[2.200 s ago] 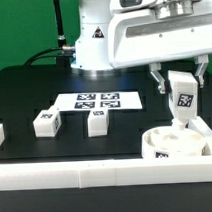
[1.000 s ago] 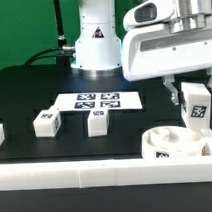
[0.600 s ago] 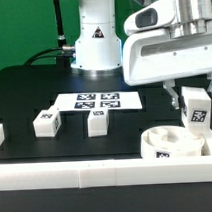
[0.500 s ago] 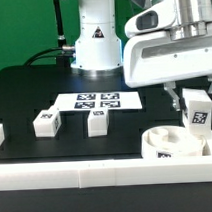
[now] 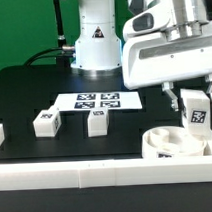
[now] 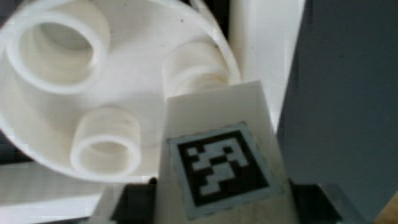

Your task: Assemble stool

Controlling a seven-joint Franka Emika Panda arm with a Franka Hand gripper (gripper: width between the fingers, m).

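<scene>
Black table [image 5: 33, 92]: marker board [image 5: 99, 101], two legs [image 5: 46, 123] [image 5: 96, 121], seat [image 5: 156, 142], rails [image 5: 77, 173].

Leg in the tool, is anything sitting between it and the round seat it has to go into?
Nothing visible does. The leg, clamped in the tool, stands with its end in one of the seat's sockets, and the wrist view shows only the seat's open sockets beyond it. The two other legs lie off to the exterior view's left.

Three legs [image 5: 46, 123] [image 5: 96, 121] [image 5: 197, 112], one seat [image 5: 164, 142], one marker board [image 5: 99, 100]
</scene>
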